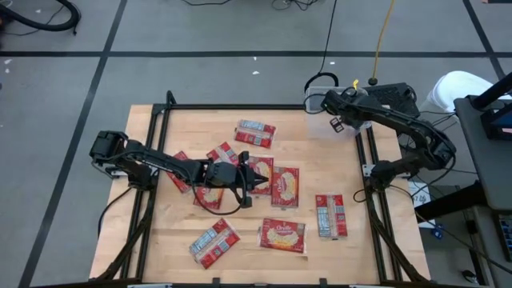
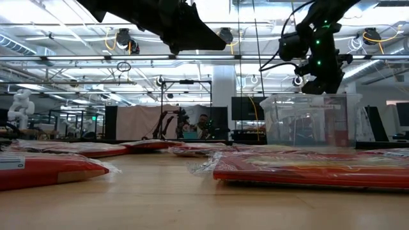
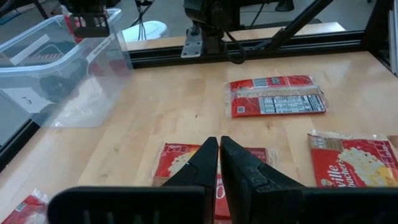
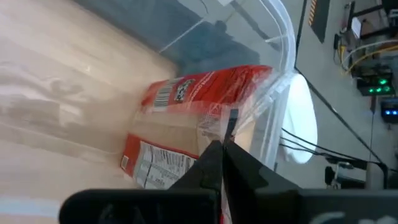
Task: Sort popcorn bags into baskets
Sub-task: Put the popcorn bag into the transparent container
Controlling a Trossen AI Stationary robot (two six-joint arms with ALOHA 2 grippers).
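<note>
Hovering over the middle of the bench (image 1: 160, 232), the left gripper (image 1: 254, 182) has its fingers pressed together on nothing, above red popcorn bags (image 1: 286, 186) lying flat with long axes at scattered angles. At the bench's far right corner, the right gripper (image 1: 332, 102) pinches the edge of one popcorn bag (image 4: 199, 118), its fingers closed, holding it tilted inside the clear basket (image 3: 68, 68).
</note>
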